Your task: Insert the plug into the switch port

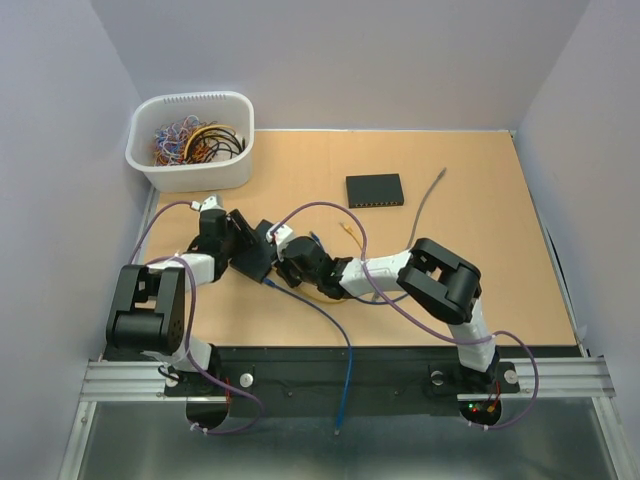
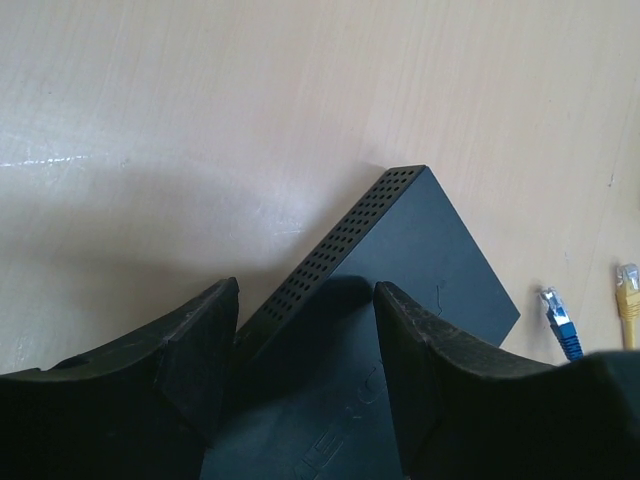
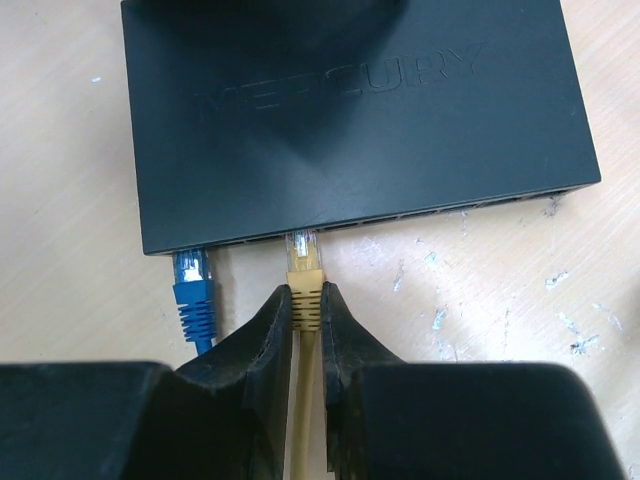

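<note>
A yellow network cable's clear plastic plug [image 3: 303,255] sits with its tip against the port face of a flat, matte black switch box [image 3: 350,120]. The right end effector [image 3: 306,300] is clenched on the plug's ribbed yellow boot. Just to one side, a blue plug [image 3: 190,285] with a ridged boot lies against the same edge.

The left wrist camera alone shows the switch's perforated side wall. There the left end effector [image 2: 305,300] stands astride one corner, its black fingers [image 2: 200,370] apart; whether they press the box cannot be told.

Only the overhead camera takes in a second black switch [image 1: 375,189], lying well apart, and a white plastic bin [image 1: 195,178] of tangled coloured cables at the far left corner.

The pale wood-grain surface [image 3: 500,330] is flecked with white scuffs. Plain grey walls [image 1: 350,60] enclose it.
</note>
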